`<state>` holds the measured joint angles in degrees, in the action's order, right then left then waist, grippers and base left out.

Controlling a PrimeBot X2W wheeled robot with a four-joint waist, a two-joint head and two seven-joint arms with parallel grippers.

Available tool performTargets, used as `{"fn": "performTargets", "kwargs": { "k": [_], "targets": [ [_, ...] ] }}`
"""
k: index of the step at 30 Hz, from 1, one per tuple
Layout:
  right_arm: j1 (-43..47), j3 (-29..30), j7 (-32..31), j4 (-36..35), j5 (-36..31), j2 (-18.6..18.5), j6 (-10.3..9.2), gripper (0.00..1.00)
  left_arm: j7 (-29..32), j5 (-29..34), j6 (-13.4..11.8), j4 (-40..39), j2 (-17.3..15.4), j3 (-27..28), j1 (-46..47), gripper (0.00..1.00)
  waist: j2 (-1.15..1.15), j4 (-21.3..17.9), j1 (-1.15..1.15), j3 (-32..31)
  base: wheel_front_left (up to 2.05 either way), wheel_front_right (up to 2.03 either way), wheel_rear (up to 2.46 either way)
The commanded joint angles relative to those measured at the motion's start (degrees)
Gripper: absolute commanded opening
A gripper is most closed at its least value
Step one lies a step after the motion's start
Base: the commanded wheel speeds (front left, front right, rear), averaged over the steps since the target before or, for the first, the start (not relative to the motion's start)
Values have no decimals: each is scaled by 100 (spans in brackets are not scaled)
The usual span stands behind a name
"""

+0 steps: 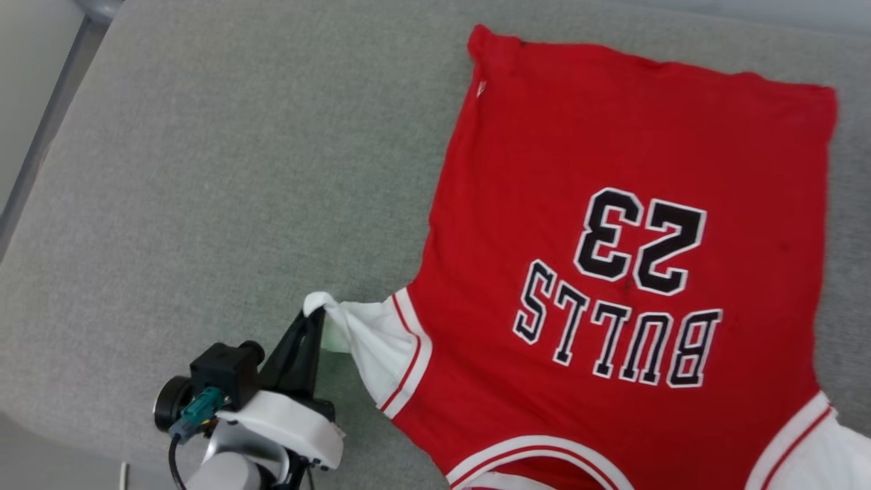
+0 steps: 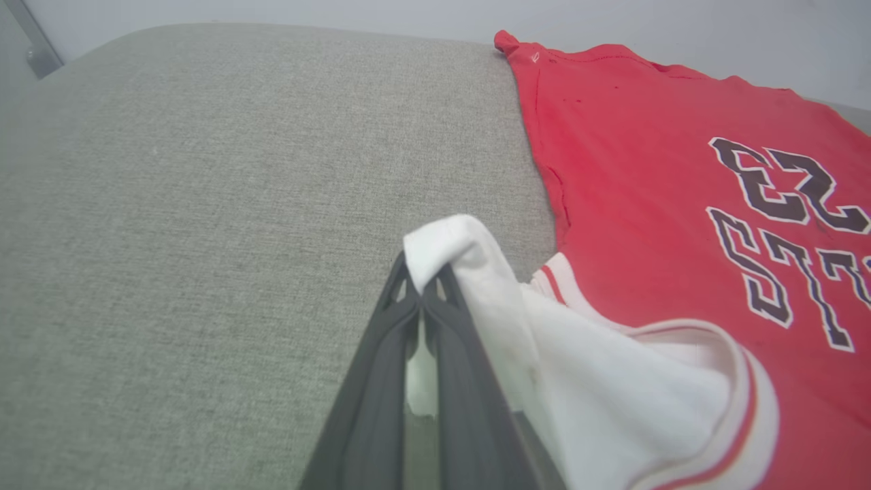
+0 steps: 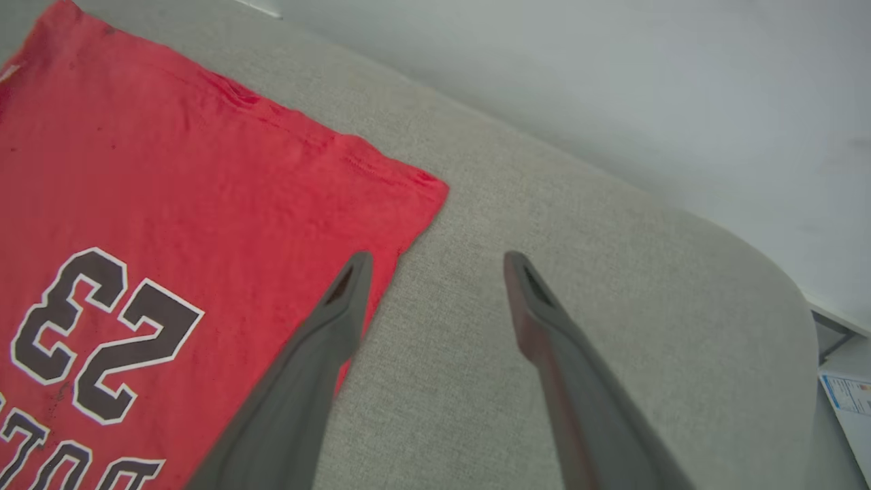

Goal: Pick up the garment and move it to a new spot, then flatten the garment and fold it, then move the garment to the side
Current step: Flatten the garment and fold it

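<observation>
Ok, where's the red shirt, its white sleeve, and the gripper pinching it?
red shirt (image 1: 646, 116): head view, plain red cloth near the hem.
white sleeve (image 2: 612, 401): left wrist view, middle of the bunched cloth.
left gripper (image 2: 423, 286): left wrist view, between its shut fingertips.

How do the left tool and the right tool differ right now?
The left tool is shut, pinching the white sleeve of the garment; the right tool stands wide open, holding nothing. The sleeve bunches to a point at the left tool's tips; the right tool has one finger over the garment's red edge, the other over the grey cushion. Both have long dark fingers.
</observation>
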<state>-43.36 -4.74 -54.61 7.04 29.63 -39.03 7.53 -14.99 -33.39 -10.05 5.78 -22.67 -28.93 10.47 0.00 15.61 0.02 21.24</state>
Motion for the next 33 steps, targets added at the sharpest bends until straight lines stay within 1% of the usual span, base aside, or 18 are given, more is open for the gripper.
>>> {"fn": "performTargets", "kwargs": {
  "k": [1,5,8,12,16,20,22,23,24,25,29,33],
  "targets": [
    [-167,-50,-173,110,5,-59,-8,100,-26,71,61,-12,71,46,101,0,0,285,-2,318,0,0,0],
    [-618,-191,-757,569,-72,-61,-7,100,-26,272,214,14,333,137,213,0,0,471,-2,621,0,0,0],
    [-880,-230,-978,821,-195,-22,-8,100,-26,424,334,45,511,205,291,0,0,582,-2,843,0,0,0],
    [-1111,-338,-1071,1104,-395,-20,-8,100,-26,598,483,75,721,299,380,0,0,682,-2,1117,0,0,0],
    [-1072,-454,-1112,1371,-474,-3,-7,100,-25,776,625,121,912,402,470,0,0,757,-2,1333,0,0,0],
    [-713,-660,-1265,1587,-357,-37,-6,100,-20,917,740,168,1038,519,503,0,0,769,-2,1406,0,0,0],
    [-623,-661,-1317,1645,-246,-54,-6,100,-20,989,771,184,1079,597,475,0,0,742,-2,1395,0,0,0],
    [-616,-669,-1287,1626,-244,-85,-6,45,-20,1021,791,191,1091,629,445,0,0,721,-2,1377,0,0,0],
    [-622,-665,-1242,1598,-249,-118,-6,19,-20,1056,796,193,1103,655,415,0,0,703,-2,1354,0,0,0],
    [-633,-659,-1215,1589,-233,-147,-6,0,-20,1079,810,202,1116,680,392,0,0,683,-2,1317,0,0,0],
    [-832,-559,-876,1525,-217,-151,-8,0,-20,1175,837,243,1123,802,271,0,0,558,-2,1121,0,0,0],
    [-909,-616,-389,1416,-148,-141,-8,0,-20,1220,846,250,1114,901,112,0,0,397,-2,813,0,0,0]
  ]
}}
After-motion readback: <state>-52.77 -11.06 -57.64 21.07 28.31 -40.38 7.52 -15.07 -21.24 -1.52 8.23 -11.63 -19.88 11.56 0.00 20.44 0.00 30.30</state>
